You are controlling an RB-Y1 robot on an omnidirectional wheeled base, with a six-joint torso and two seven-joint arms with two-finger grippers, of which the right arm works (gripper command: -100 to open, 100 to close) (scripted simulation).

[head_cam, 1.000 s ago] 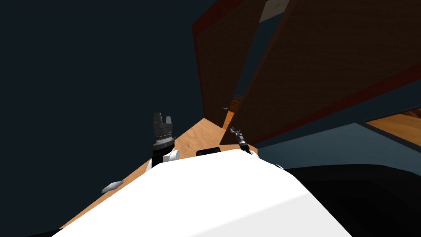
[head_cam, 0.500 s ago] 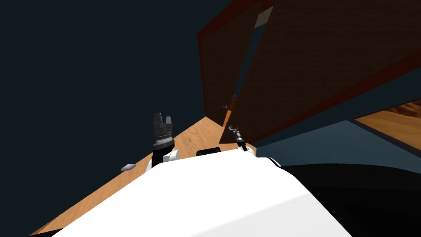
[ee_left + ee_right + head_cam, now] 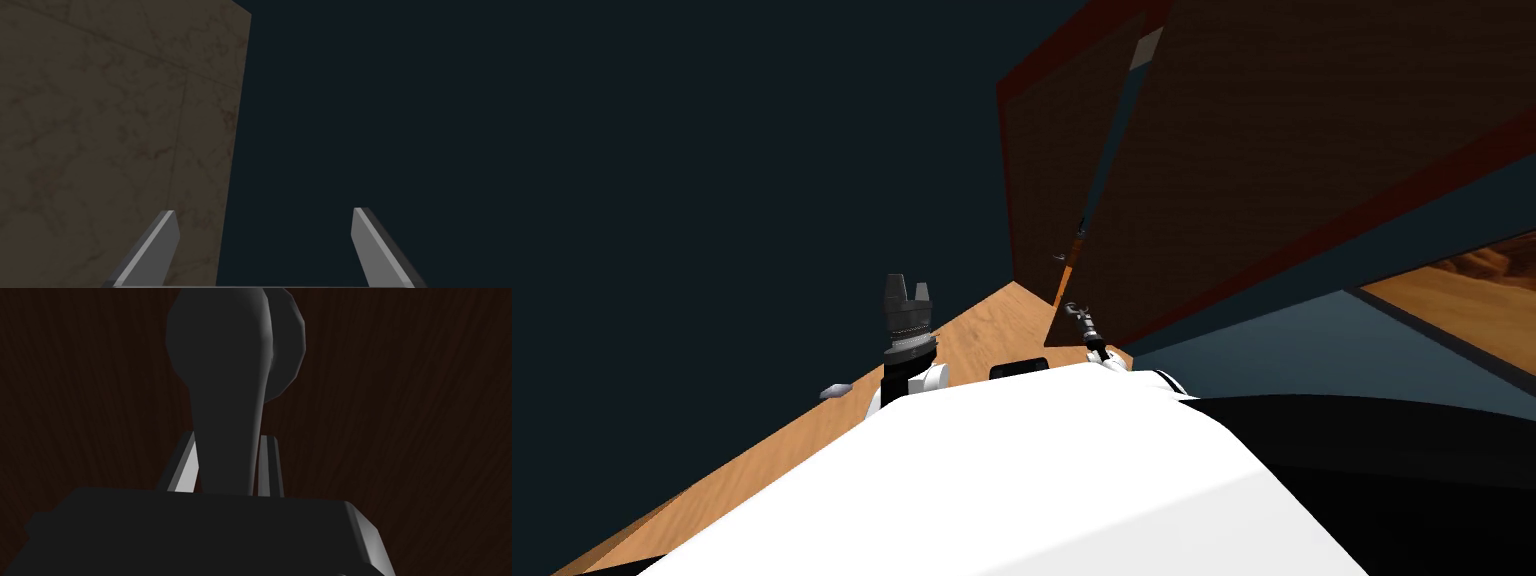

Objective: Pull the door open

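Observation:
The door [image 3: 1292,150] is a dark brown panel with a reddish edge, standing swung out ahead and to my right. My right gripper [image 3: 1077,312] sits at its lower near corner. In the right wrist view a dark lever handle [image 3: 225,378] with a round base runs up between the fingers. That gripper [image 3: 227,438] is shut on the handle, one finger [image 3: 182,473] pressing each side, with the brown door face [image 3: 400,413] behind. My left gripper [image 3: 908,285] is held upright to the left, away from the door; it [image 3: 262,210] stands open with nothing in it.
A second brown panel [image 3: 1042,170] stands left of the door, a narrow slit between them. Orange wooden floor [image 3: 972,340] runs ahead, with a small grey object [image 3: 834,391] lying on it. A dark wall [image 3: 712,200] closes off the left side.
The whole head view has shifted, so I have moved: the grey floor object slid up and right. The slit between door and panel looks narrower. The right gripper stays on the handle.

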